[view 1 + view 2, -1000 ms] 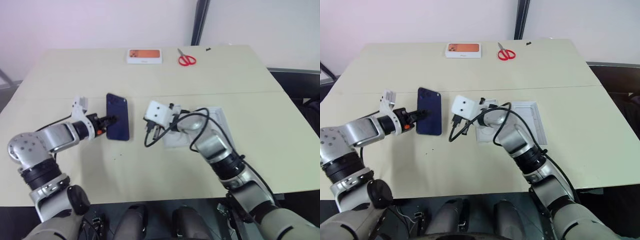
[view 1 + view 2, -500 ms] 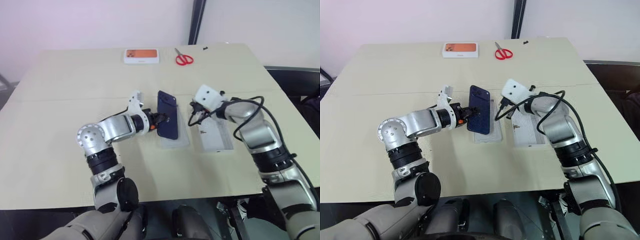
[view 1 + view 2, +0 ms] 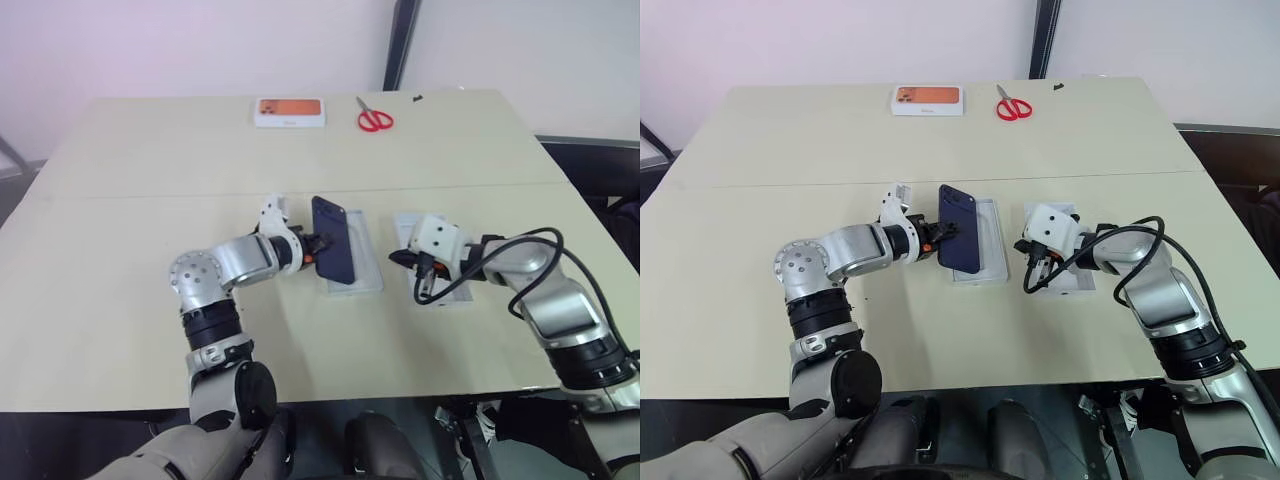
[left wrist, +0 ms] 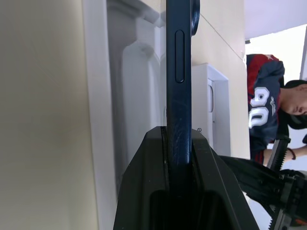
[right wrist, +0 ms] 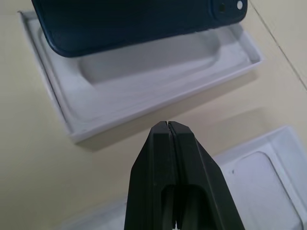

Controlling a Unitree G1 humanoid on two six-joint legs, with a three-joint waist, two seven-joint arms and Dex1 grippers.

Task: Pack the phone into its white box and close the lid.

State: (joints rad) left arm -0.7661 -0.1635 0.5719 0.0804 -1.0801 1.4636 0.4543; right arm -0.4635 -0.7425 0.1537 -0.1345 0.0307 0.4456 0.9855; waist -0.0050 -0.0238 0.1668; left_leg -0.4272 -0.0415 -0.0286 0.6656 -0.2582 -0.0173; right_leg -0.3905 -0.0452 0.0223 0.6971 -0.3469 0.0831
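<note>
I have the phone (image 3: 962,242) pinched by its long edge in my left claw (image 3: 933,234), standing on edge over the box (image 3: 981,241), which lies open in the middle of the tabletop (image 3: 760,180). In the left wrist view the fingers (image 4: 144,187) are clamped on the phone's thin side, with the box's moulded floor just behind it. The phone is tilted, not yet lying flat; I think its lower edge is inside the tray's rim, though I can't quite tell whether it touches the floor.

My right claw (image 5: 169,125) is clenched on nothing, hovering just beside the box and above the lid (image 3: 1068,262), which lies inside-up on the tabletop to the right of the box, partly under that arm.

So by my reckoning the pick-up is done and the placing is under way. Left to do: lay the phone down flat into the box, let go, then take up the lid, turn it over and press it onto the box.
</note>
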